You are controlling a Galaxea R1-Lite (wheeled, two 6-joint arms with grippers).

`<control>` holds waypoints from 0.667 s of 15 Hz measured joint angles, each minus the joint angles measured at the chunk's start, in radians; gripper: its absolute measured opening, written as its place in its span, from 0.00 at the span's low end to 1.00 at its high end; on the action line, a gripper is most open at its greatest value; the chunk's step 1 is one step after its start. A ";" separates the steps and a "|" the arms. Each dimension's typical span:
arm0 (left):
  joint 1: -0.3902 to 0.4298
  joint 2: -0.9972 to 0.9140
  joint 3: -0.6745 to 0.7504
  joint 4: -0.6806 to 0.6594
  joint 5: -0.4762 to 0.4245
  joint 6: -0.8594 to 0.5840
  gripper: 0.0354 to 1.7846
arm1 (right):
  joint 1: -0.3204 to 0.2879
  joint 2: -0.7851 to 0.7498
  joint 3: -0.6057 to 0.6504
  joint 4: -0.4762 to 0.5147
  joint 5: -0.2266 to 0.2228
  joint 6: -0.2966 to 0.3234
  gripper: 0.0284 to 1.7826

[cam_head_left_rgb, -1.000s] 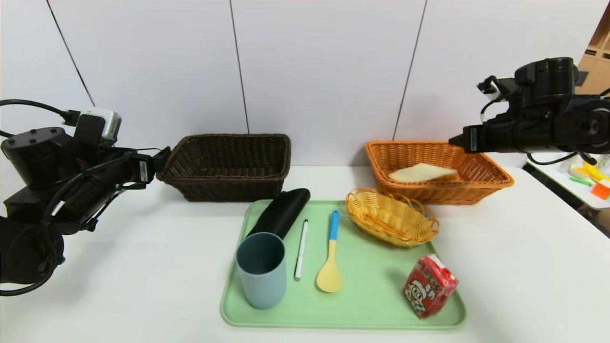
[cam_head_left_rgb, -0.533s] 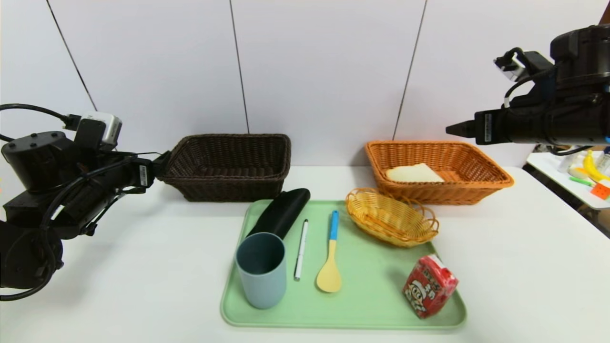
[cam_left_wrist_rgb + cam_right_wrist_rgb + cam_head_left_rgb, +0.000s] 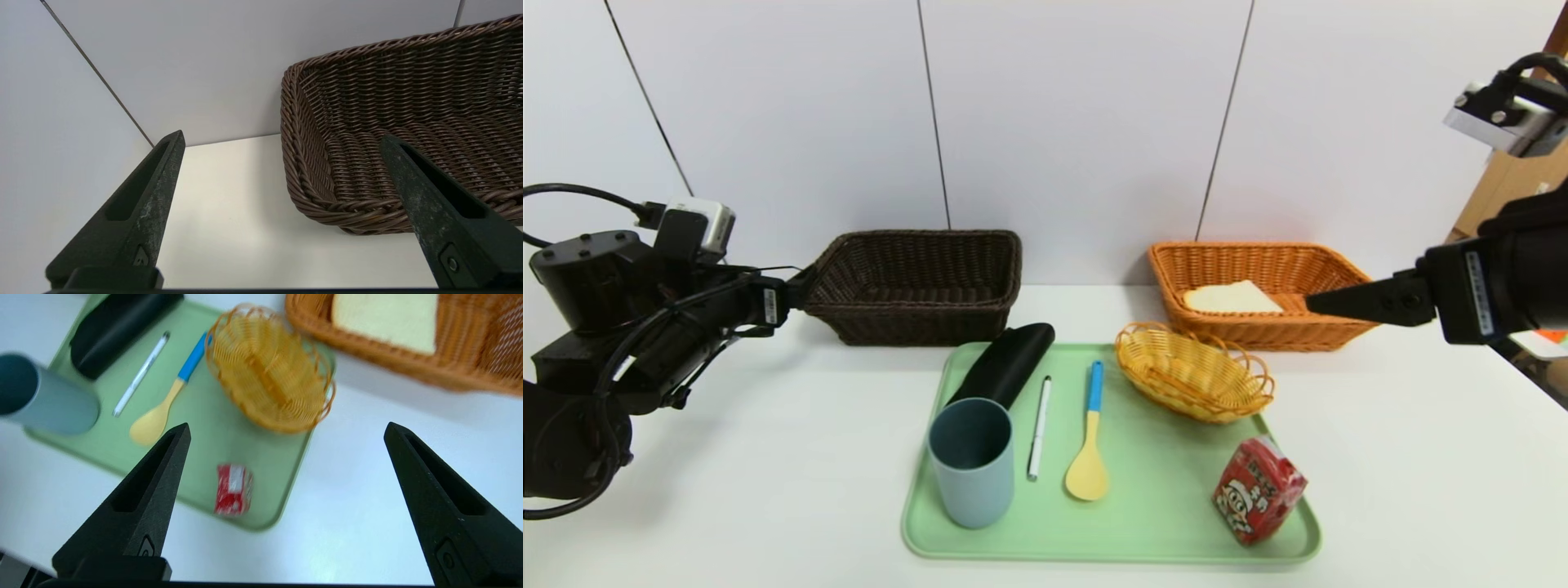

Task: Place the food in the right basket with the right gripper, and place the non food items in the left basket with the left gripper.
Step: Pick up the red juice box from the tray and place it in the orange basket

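Note:
A cream slice of bread (image 3: 1232, 297) lies inside the orange-tan right basket (image 3: 1347, 325). The red drink carton (image 3: 1258, 489) sits at the near right corner of the green tray (image 3: 1160, 490). On the tray also rest a grey-blue cup (image 3: 971, 462), a black case (image 3: 1005, 364), a white pen (image 3: 1038, 427) and a yellow spoon with a blue handle (image 3: 1089, 436). My right gripper (image 3: 1313, 302) hangs open and empty over the table right of the tray, in front of the orange basket. My left gripper (image 3: 805, 273) stays open at the left end of the dark brown left basket (image 3: 915, 282).
A small oval yellow wicker basket (image 3: 1192, 372) sits on the tray's far right corner, just in front of the orange basket. A side table with small coloured items (image 3: 1553, 336) stands at the far right. White table surface (image 3: 1421, 457) lies right of the tray.
The bread has settled flat in the orange basket. My right gripper has opened wider, swung right and risen higher, its tip now pointing toward the tray. The left arm has barely moved.

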 joint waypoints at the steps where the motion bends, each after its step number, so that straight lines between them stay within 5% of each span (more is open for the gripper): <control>1: -0.001 0.002 0.006 0.000 0.000 0.001 0.94 | 0.024 -0.016 0.000 0.053 0.000 0.025 0.92; 4: -0.001 0.008 0.029 -0.001 0.001 0.001 0.94 | 0.089 -0.033 0.001 0.185 0.000 0.124 0.93; 10: -0.004 0.026 0.078 -0.096 0.001 0.008 0.94 | 0.178 0.051 0.026 0.243 0.001 0.222 0.95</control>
